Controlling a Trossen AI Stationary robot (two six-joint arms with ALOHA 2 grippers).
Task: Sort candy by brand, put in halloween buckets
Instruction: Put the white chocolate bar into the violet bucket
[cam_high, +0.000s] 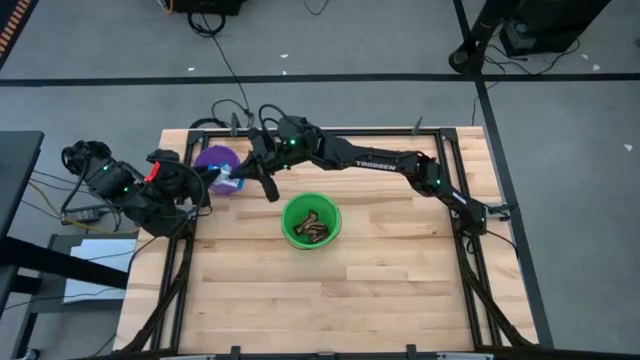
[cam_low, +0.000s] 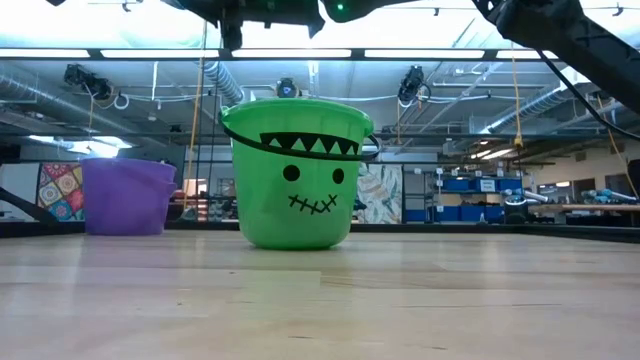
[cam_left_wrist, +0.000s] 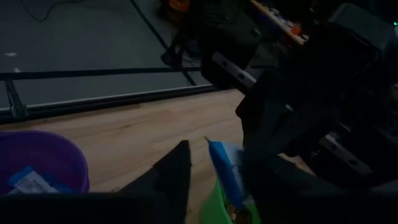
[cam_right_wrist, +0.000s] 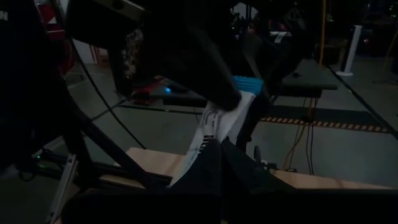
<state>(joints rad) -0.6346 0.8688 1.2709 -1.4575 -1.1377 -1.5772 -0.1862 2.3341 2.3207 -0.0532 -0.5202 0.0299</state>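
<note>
A light blue-and-white candy (cam_high: 229, 183) hangs in the air between my two grippers, beside the purple bucket (cam_high: 212, 157). My right gripper (cam_high: 262, 180) reaches in from the table's right and is shut on it. My left gripper (cam_high: 208, 182) is open. Its fingers stand on either side of the candy's blue end (cam_left_wrist: 225, 177), with a gap showing to one finger (cam_left_wrist: 174, 180). I cannot tell whether the other finger touches the candy. The green bucket (cam_high: 290, 225) stands on the table and holds several brown candies (cam_high: 314, 228). The purple bucket holds a blue-and-white candy (cam_left_wrist: 28, 180). My right gripper pinches the candy's white end (cam_right_wrist: 208, 140) between its two fingers. The candy sticks out beyond the fingertips toward my left gripper, lifted clear of the table. Its blue end (cam_right_wrist: 249, 84) lies by a left finger.
In the low view the green bucket (cam_low: 295, 180) stands mid-table and the purple bucket (cam_low: 125, 195) stands to its left and farther back. Black frame rails run along the table's edges. Bare wood lies toward the near edge.
</note>
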